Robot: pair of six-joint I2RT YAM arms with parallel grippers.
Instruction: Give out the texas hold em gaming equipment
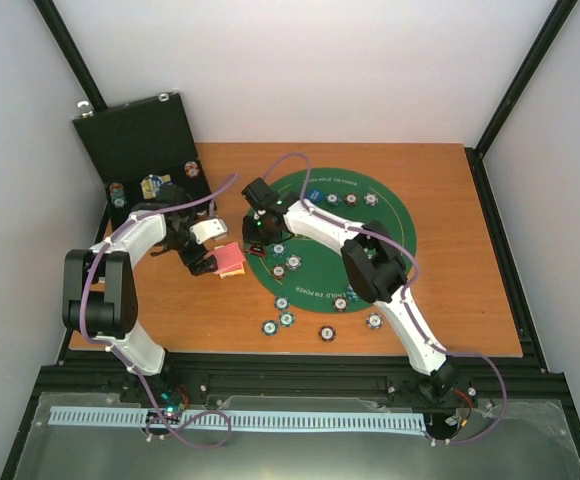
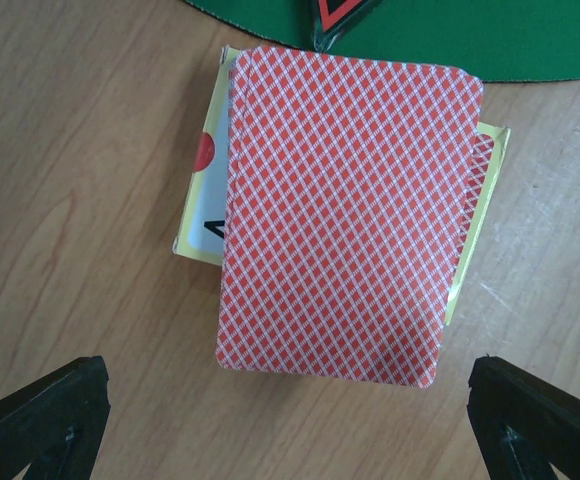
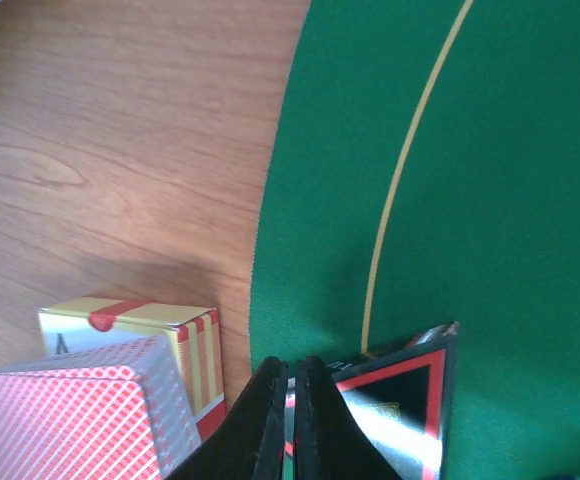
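A stack of red-backed playing cards (image 2: pixel 345 215) lies on a yellow card box (image 2: pixel 198 195) on the wood, just left of the green mat; it also shows in the top view (image 1: pixel 230 259). My left gripper (image 2: pixel 285 378) is open, its fingertips (image 2: pixel 65 400) wide apart at the stack's near end, touching nothing. My right gripper (image 3: pixel 292 372) is shut on the black red-edged triangle marker (image 3: pixel 410 395) at the mat's left edge (image 1: pixel 260 228). Several striped poker chips (image 1: pixel 295 262) lie on the mat and on the wood in front (image 1: pixel 326 333).
The round green felt mat (image 1: pixel 390 235) covers the table's middle. The open black case (image 1: pixel 135 140) stands at the back left with chips in it. Three chips and a blue button (image 1: pixel 313 195) sit along the mat's far side. The cards also show in the right wrist view (image 3: pixel 70 420).
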